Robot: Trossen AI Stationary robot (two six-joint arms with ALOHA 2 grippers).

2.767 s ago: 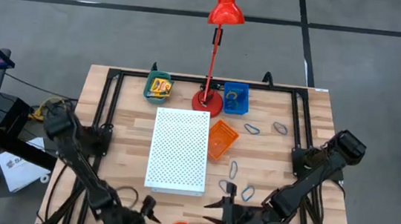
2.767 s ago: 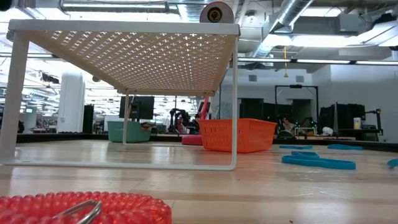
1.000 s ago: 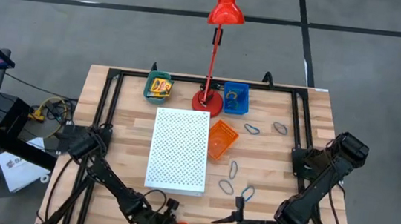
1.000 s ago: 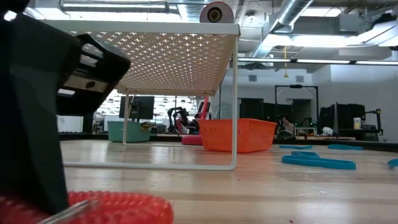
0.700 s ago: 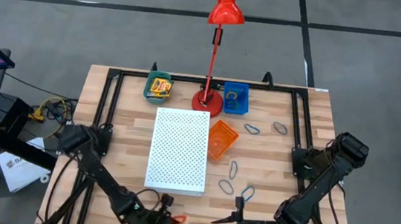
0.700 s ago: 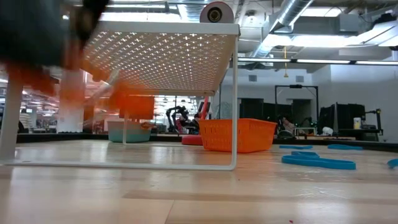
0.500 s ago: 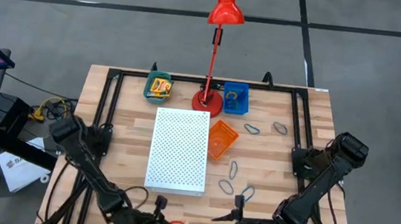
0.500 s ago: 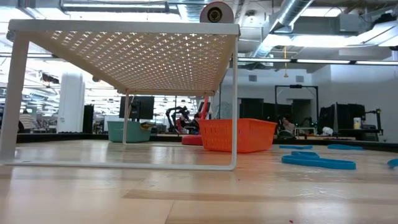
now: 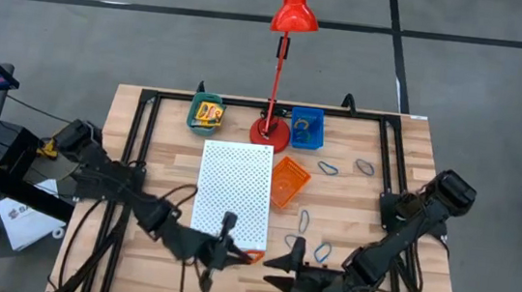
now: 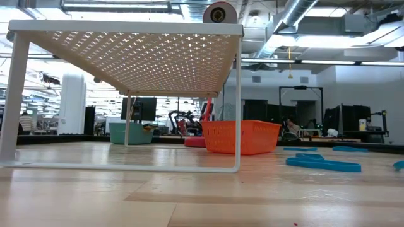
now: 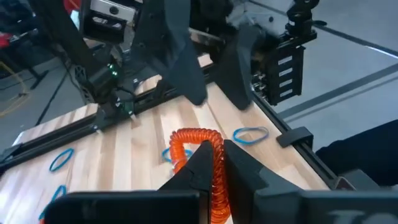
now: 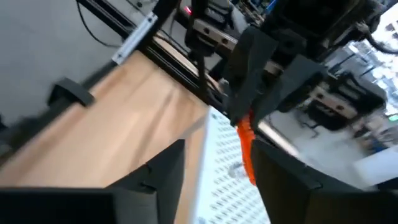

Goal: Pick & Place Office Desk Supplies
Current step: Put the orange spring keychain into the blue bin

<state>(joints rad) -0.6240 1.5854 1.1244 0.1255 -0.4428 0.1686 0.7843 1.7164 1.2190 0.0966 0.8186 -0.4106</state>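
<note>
An orange coiled loop (image 9: 251, 256) hangs above the table's near middle, by the near right corner of the white perforated board (image 9: 234, 194). My left gripper (image 9: 240, 253) is shut on it. My right gripper (image 9: 277, 267) stands open just to the right of the coil, its fingers facing it and holding nothing. In the right wrist view the coil (image 12: 246, 148) dangles below my left gripper (image 12: 245, 115). Blue and grey loops (image 9: 322, 254) lie flat on the wood at the right. The low view shows neither gripper nor the coil. My left gripper pinches the orange coil between its two fingers (image 11: 194, 169), on one side of the loop (image 11: 215, 163). The fingers come slanting down from the table's left. The rest of the coil arches out past the fingertips and hangs clear of the table.
A green bin (image 9: 206, 113) with yellow-green boxes, a blue bin (image 9: 307, 128) and the red lamp's base (image 9: 269, 132) stand at the far edge. An orange basket (image 9: 288, 181) sits right of the board. More loops (image 9: 328, 168) lie at the right.
My left gripper has shut on the orange coil at the near edge, lifted it clear of the table, and carried it up and toward the far edge, to the board's near corner. My right gripper has turned and opened wider, nearly in place.
</note>
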